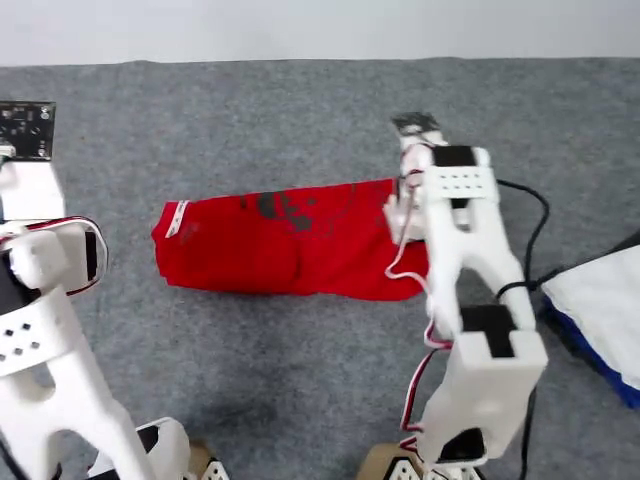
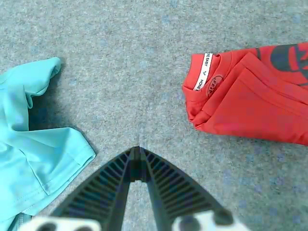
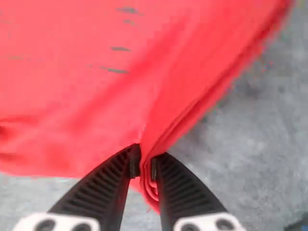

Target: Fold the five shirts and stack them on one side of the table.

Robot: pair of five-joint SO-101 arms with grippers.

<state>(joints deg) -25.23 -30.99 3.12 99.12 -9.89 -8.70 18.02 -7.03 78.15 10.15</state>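
Red shirt (image 1: 270,245) lies folded in a long strip mid-frame on the grey table (image 1: 300,110).
Its right end is pinched tight in the right end effector (image 3: 142,166); the left end effector (image 2: 139,155), closed on nothing, hangs over bare table between a teal shirt (image 2: 33,144) and the red collar.

I see small dark lettering on the white neck label (image 2: 201,71) at the collar of the red shirt (image 2: 250,108), and its dark chest print (image 2: 288,55) is unreadable.

A grey, felt-like cloth covers the worktop (image 1: 300,380). Behind its far edge runs a plain pale wall (image 1: 320,30).
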